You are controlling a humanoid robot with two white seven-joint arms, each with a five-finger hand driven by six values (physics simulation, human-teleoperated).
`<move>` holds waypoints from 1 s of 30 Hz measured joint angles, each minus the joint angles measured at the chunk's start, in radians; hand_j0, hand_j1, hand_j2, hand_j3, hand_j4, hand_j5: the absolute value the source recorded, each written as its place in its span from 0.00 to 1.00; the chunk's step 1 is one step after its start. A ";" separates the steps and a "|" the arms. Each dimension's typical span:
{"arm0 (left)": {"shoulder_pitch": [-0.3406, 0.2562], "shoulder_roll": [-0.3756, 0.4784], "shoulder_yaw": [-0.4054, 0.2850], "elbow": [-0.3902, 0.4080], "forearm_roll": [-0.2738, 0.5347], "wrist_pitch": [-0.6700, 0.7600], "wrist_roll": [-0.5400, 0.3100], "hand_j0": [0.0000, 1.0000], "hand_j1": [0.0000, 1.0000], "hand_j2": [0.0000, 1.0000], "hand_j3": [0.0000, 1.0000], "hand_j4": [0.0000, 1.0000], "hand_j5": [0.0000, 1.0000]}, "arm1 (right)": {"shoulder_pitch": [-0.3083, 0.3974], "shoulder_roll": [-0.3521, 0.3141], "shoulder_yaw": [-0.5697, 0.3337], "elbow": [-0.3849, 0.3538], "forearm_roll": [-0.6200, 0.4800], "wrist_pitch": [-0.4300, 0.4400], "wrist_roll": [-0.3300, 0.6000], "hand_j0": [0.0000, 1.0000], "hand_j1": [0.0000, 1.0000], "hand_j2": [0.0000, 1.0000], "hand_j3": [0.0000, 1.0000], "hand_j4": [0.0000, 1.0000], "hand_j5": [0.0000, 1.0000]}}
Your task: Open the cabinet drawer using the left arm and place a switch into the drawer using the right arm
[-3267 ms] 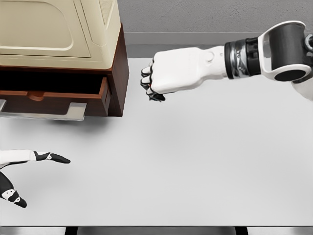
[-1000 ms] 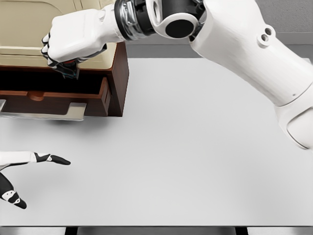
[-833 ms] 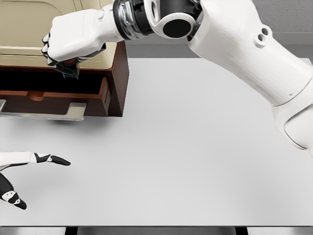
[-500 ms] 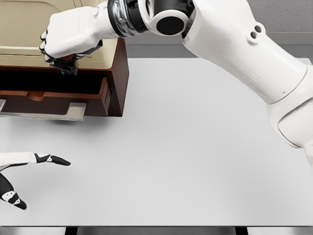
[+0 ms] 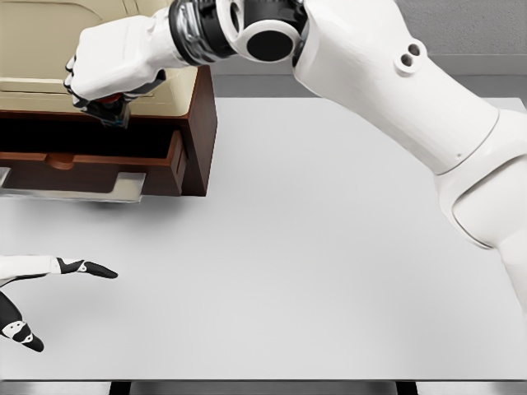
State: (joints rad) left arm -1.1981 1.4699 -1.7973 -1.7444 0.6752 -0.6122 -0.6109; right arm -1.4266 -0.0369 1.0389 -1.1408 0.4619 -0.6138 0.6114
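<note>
Your right robot hand (image 5: 107, 70) is clamped on the dark switch (image 5: 109, 112), held above the open drawer (image 5: 90, 160) of the brown cabinet (image 5: 198, 123). Your left robot hand (image 5: 33, 292) rests low over the white worktop (image 5: 329, 263), fingers spread, holding nothing.

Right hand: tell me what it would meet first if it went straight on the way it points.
The right hand, closed on a dark switch, points left and down; it would likely meet the open drawer of the cabinet. Depth is unclear.
</note>
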 measured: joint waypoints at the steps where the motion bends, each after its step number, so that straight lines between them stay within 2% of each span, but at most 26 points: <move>1: 0.000 0.000 0.000 0.000 0.000 0.000 0.000 1.00 1.00 1.00 1.00 1.00 1.00 | -0.002 0.002 0.000 0.003 0.001 0.000 0.000 0.31 0.31 0.31 0.31 0.31 0.31; 5: 0.000 0.001 0.000 0.000 0.000 0.000 0.000 1.00 1.00 1.00 1.00 1.00 1.00 | -0.002 0.013 0.005 0.019 0.004 0.000 0.000 0.32 0.32 0.32 0.32 0.32 0.32; 9: 0.006 0.001 -0.001 0.001 -0.001 0.000 0.000 1.00 1.00 1.00 1.00 1.00 1.00 | -0.003 0.019 0.008 0.024 0.006 0.000 0.000 0.43 0.43 0.43 0.43 0.43 0.43; 12: 0.008 0.001 -0.001 0.002 -0.001 0.000 0.000 1.00 1.00 1.00 1.00 1.00 1.00 | -0.003 0.022 0.007 0.025 0.042 0.000 0.000 0.75 0.75 0.75 0.75 0.75 0.75; 13: 0.008 0.001 -0.001 0.002 -0.001 0.000 0.000 1.00 1.00 1.00 1.00 1.00 1.00 | -0.003 0.023 0.007 0.025 0.052 0.000 0.000 0.98 0.98 0.98 0.98 0.98 0.98; 26: 0.008 0.001 -0.001 0.002 -0.003 0.000 0.000 1.00 1.00 1.00 1.00 1.00 1.00 | -0.003 0.037 0.026 0.016 0.098 0.000 0.000 1.00 1.00 1.00 1.00 1.00 1.00; 30: 0.008 0.001 -0.001 0.002 -0.003 0.000 0.000 1.00 1.00 1.00 1.00 1.00 1.00 | -0.011 0.034 0.027 -0.014 0.099 0.000 0.000 1.00 1.00 1.00 1.00 1.00 1.00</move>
State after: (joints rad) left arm -1.1905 1.4709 -1.7981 -1.7423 0.6721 -0.6122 -0.6109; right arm -1.4373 -0.0027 1.0658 -1.1547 0.5608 -0.6134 0.6114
